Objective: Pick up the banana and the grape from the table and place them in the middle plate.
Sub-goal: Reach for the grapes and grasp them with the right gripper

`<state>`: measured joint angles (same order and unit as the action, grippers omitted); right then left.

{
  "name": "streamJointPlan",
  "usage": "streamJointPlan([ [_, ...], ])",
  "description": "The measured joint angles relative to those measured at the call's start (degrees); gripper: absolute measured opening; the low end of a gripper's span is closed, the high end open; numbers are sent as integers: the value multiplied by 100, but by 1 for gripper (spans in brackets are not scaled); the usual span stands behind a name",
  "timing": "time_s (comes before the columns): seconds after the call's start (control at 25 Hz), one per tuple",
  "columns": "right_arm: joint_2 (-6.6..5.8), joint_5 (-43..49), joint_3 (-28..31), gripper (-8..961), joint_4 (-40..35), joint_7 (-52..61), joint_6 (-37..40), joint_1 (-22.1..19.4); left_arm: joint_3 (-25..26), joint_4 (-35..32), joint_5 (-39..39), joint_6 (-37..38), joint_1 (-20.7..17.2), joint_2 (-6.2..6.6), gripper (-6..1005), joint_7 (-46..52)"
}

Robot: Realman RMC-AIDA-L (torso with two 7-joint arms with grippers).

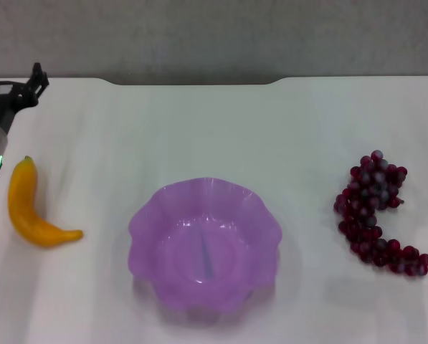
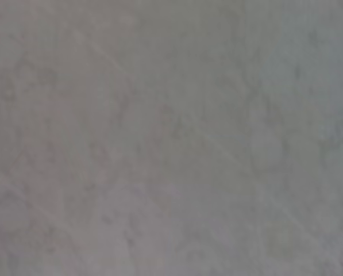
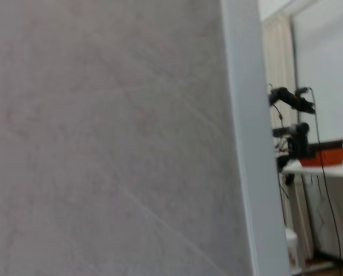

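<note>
The yellow-orange banana (image 1: pixel 29 211) lies on the white table (image 1: pixel 214 129) at the left. The translucent purple middle plate (image 1: pixel 143 222) with a scalloped rim stands at the front centre and holds nothing. The grape bunch (image 1: pixel 375 211), dark red and curved, lies at the right. My left gripper (image 1: pixel 13 77) is at the far left near the table's back edge, behind the banana and apart from it, with its fingers spread and empty. My right gripper is out of view. Neither wrist view shows any task object.
A grey wall (image 1: pixel 214 36) runs behind the table's back edge. The left wrist view shows only a blurred grey surface. The right wrist view shows a grey panel (image 3: pixel 102 138) and, far off, a stand with an orange tray (image 3: pixel 326 156).
</note>
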<state>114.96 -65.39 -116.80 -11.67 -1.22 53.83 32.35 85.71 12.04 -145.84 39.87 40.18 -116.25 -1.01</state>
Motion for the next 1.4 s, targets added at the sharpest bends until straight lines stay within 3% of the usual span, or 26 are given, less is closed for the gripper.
streamJointPlan([
  [0.28, 23, 81, -84, 883, -101, 429, 207, -104, -337, 47, -140, 985, -406, -24, 894, 496],
  [0.48, 48, 83, -254, 883, -118, 337, 795, -261, -436, 24, -167, 666, -325, 20, 894, 906],
  [1.4, 49, 144, -352, 879, -258, 186, 760, -250, -397, 20, -128, 668, -271, -13, 894, 542],
])
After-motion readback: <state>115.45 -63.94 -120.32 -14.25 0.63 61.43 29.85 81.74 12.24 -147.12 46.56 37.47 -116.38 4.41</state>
